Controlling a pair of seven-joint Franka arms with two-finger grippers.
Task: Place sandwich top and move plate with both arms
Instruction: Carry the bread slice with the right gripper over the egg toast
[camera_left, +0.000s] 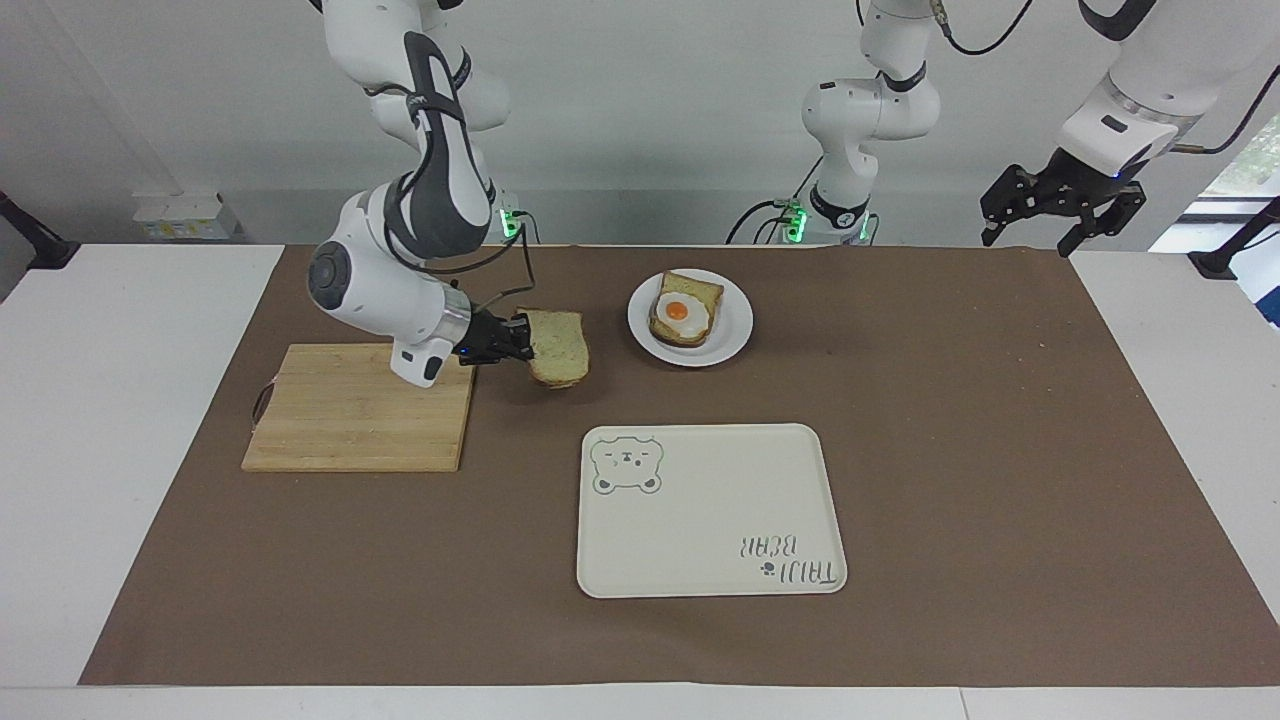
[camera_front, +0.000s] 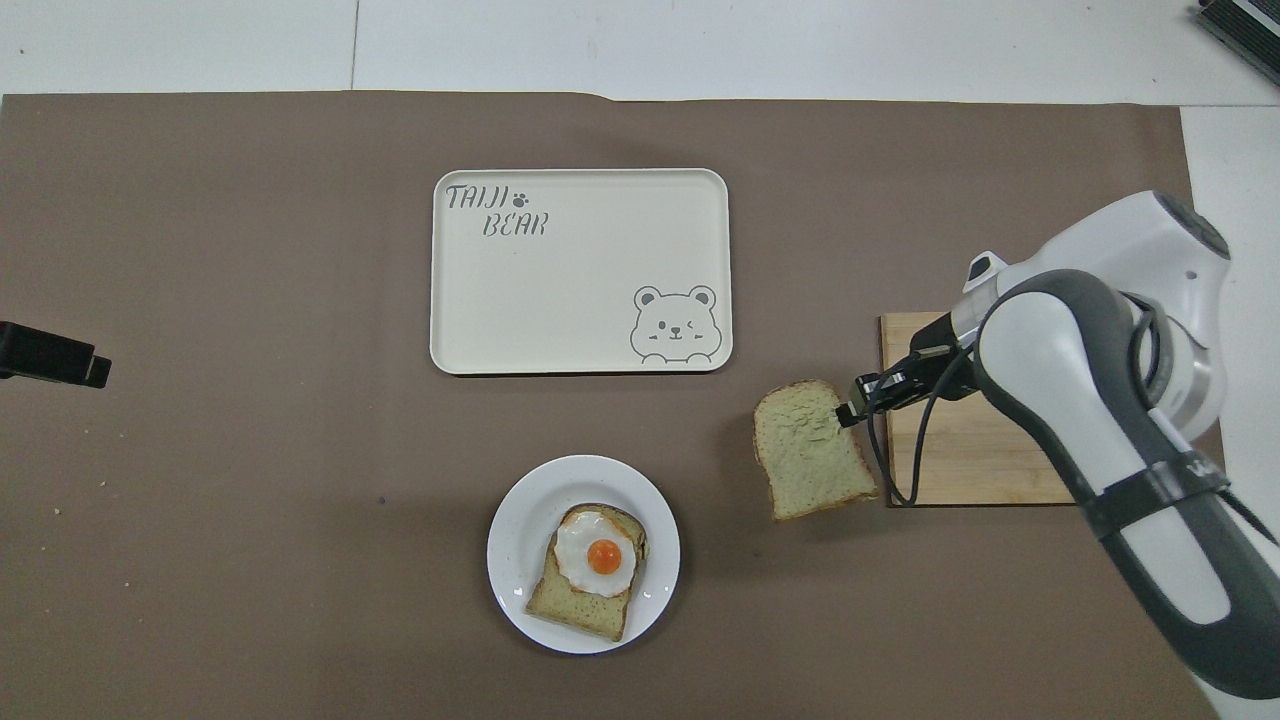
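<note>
The sandwich top (camera_left: 560, 346) (camera_front: 810, 462), a plain speckled slice with a brown crust, hangs in the air over the brown mat between the cutting board and the plate. My right gripper (camera_left: 520, 339) (camera_front: 846, 413) is shut on its edge. The small white plate (camera_left: 728, 335) (camera_front: 520, 520) sits near the robots and carries a bread slice with a fried egg (camera_left: 678, 310) (camera_front: 598, 556). My left gripper (camera_left: 1060, 205) waits open, raised over the middle of the mat's side at the left arm's end; only its dark tip (camera_front: 55, 355) shows in the overhead view.
A wooden cutting board (camera_left: 350, 420) (camera_front: 960, 460) lies toward the right arm's end. A cream rectangular tray (camera_left: 710, 510) (camera_front: 580, 290) with a bear drawing lies farther from the robots than the plate. A brown mat (camera_left: 1000, 450) covers the table.
</note>
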